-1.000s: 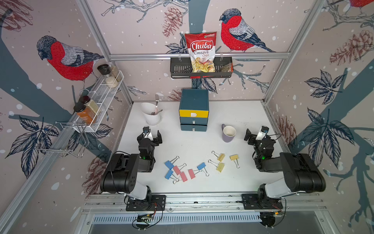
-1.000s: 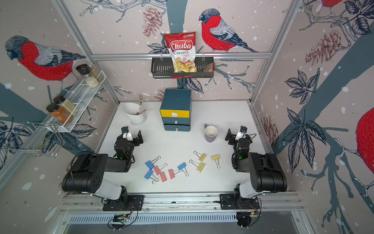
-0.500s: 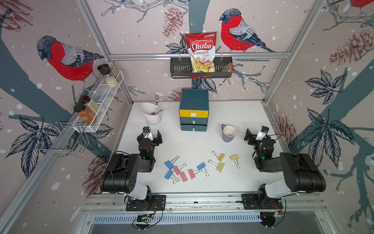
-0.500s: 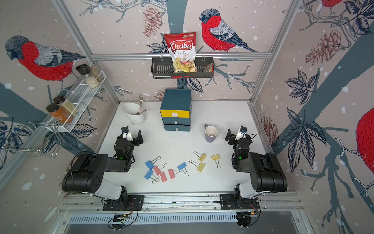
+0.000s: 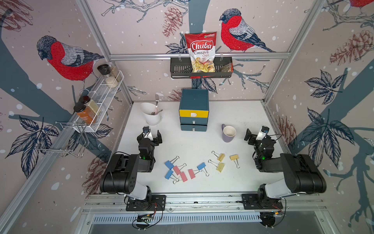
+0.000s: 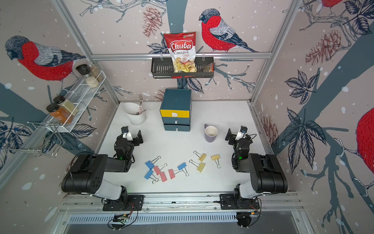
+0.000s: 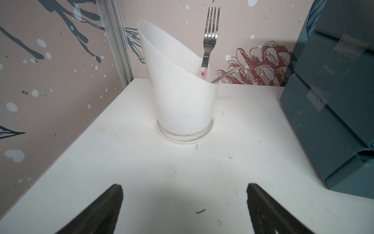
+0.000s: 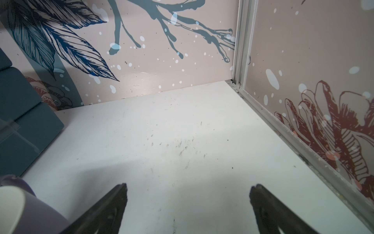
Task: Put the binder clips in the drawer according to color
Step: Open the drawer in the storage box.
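Observation:
Three blue binder clips (image 5: 169, 164), three pink ones (image 5: 183, 176) and three pale yellow ones (image 5: 220, 167) lie loose on the white table at the front middle, seen in both top views. The drawer (image 5: 193, 113) stands at the back middle with a yellow top front and two teal fronts below, all pushed in; its teal side shows in the left wrist view (image 7: 334, 101). My left gripper (image 5: 150, 136) (image 7: 184, 192) rests open left of the clips, holding nothing. My right gripper (image 5: 258, 135) (image 8: 189, 192) stands open to their right, also holding nothing.
A white utensil holder (image 5: 151, 115) with a fork stands left of the drawer. A purple mug (image 5: 228, 133) sits between the drawer and my right gripper. Wall racks hold spice jars (image 5: 87, 113) and a chips bag (image 5: 201, 52).

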Motion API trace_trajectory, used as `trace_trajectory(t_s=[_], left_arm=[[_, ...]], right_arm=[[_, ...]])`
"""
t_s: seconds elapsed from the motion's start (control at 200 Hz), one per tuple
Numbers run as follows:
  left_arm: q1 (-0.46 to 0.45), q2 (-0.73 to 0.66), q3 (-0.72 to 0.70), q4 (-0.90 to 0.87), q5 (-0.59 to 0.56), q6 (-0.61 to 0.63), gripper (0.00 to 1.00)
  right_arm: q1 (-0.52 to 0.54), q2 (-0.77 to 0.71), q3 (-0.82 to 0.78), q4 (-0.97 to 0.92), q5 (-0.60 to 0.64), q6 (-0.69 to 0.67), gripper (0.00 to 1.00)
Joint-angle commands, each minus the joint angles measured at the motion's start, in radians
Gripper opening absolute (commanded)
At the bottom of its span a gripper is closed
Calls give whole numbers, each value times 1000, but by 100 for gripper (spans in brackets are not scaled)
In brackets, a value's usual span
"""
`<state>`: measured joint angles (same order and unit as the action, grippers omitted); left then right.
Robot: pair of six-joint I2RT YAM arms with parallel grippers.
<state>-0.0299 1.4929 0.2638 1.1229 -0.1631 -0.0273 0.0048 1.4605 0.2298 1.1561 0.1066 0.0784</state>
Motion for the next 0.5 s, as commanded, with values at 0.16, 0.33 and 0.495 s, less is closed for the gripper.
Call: trace_trajectory(t_s=[0.16,0.33,0.495], left_arm=[[-3,-16,31,-27,-17,-5,98],[-2,1,35,-18,0,1,98],[3,6,35,-16,21,1,99]], right_arm=[[20,-18,53,-75,70,-6,100],[10,8,-1,26,129,33,100],[23,49,-56,179,229,52,100]])
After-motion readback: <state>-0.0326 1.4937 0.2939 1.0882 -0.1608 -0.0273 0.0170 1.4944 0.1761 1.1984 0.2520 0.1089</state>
